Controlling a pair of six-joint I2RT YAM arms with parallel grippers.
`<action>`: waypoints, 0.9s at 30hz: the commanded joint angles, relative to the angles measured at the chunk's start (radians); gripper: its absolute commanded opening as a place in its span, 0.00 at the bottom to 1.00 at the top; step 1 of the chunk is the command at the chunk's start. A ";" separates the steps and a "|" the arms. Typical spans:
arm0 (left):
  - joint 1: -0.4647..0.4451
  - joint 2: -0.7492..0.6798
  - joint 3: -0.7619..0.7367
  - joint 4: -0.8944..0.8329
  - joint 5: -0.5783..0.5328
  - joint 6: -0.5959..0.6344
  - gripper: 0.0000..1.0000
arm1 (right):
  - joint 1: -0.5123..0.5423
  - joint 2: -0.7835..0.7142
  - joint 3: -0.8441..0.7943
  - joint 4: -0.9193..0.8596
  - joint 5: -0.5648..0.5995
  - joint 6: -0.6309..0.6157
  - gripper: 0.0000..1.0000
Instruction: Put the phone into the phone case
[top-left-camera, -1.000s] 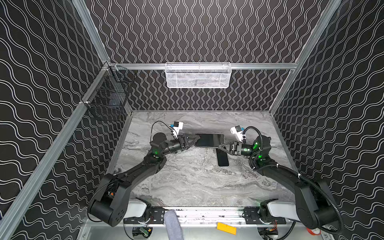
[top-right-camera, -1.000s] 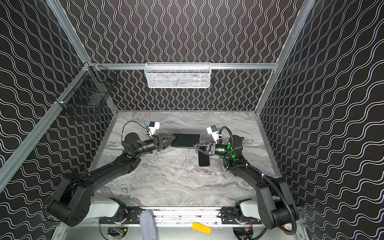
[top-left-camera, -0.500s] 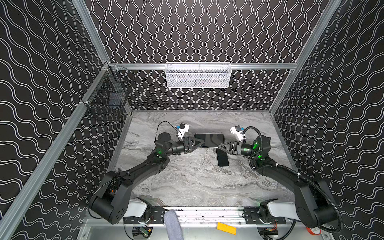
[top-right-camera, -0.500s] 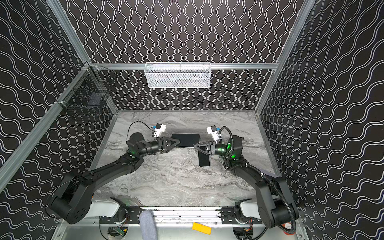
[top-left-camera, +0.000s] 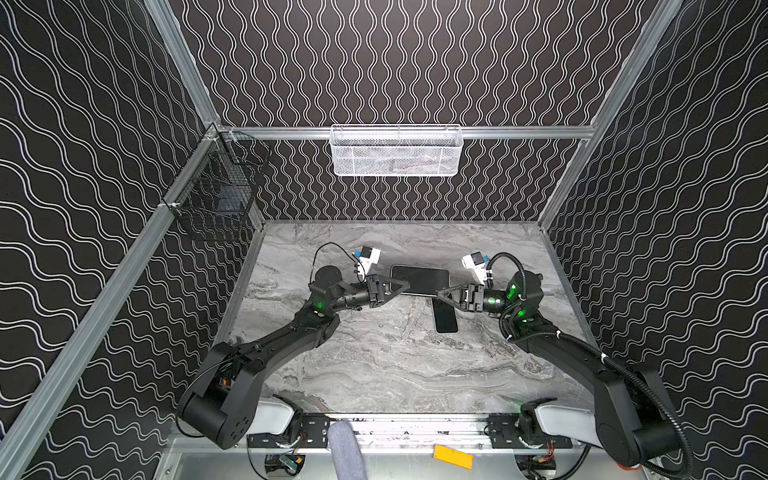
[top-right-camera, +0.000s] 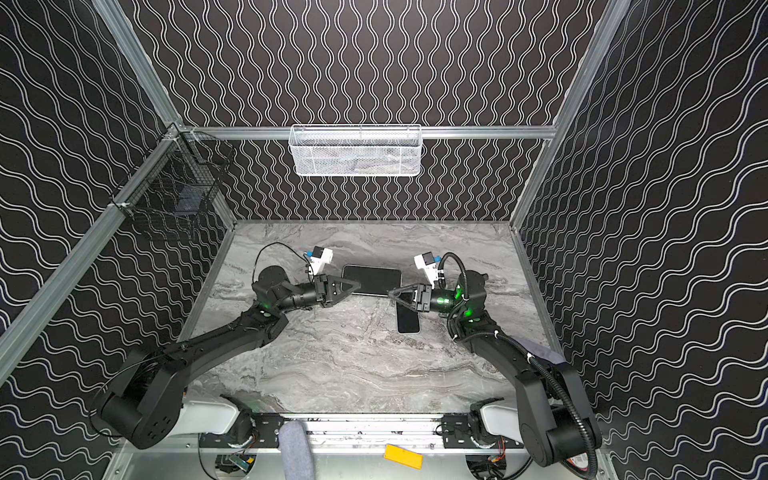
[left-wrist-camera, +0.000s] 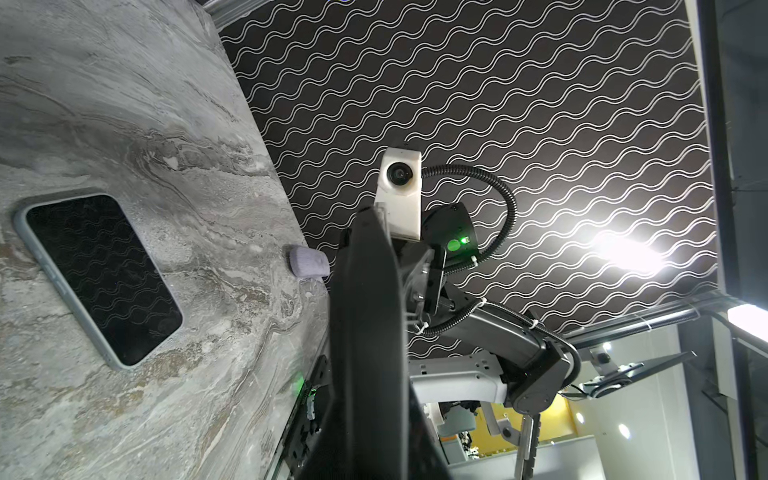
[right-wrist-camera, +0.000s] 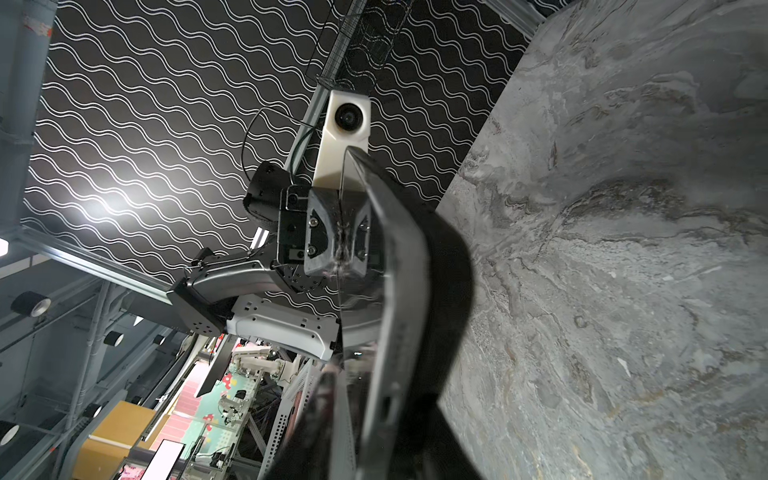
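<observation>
The black phone case (top-left-camera: 419, 279) (top-right-camera: 372, 279) hangs level above the marble table, between my two grippers. My left gripper (top-left-camera: 405, 286) (top-right-camera: 357, 286) is shut on its left end; in the right wrist view the fingers (right-wrist-camera: 324, 245) meet at the case's far edge. My right gripper (top-left-camera: 440, 293) (top-right-camera: 391, 293) is open around the case's right end (right-wrist-camera: 399, 311), with a gap on one side. The phone (top-left-camera: 444, 318) (top-right-camera: 408, 318) (left-wrist-camera: 99, 278), a dark screen with a pale rim, lies flat on the table just below the right gripper.
A white mesh basket (top-left-camera: 397, 149) hangs on the back wall and a black wire basket (top-left-camera: 216, 203) on the left wall. A grey padded roll (top-left-camera: 345, 449) and a yellow block (top-left-camera: 452, 456) lie at the front rail. Patterned walls close in three sides.
My left gripper has moved right to the case's left end and closed on it. My right gripper's jaws have come apart. The case and the phone have stayed in place.
</observation>
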 joint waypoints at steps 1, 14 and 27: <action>0.001 -0.001 -0.004 0.029 -0.005 -0.013 0.00 | -0.007 -0.021 0.007 0.063 0.010 -0.012 0.54; 0.001 -0.001 -0.010 0.051 0.026 -0.026 0.00 | -0.039 0.049 0.018 0.383 -0.043 0.207 0.39; -0.001 0.012 0.000 0.047 0.031 -0.019 0.00 | -0.038 -0.009 0.037 0.130 -0.006 0.042 0.00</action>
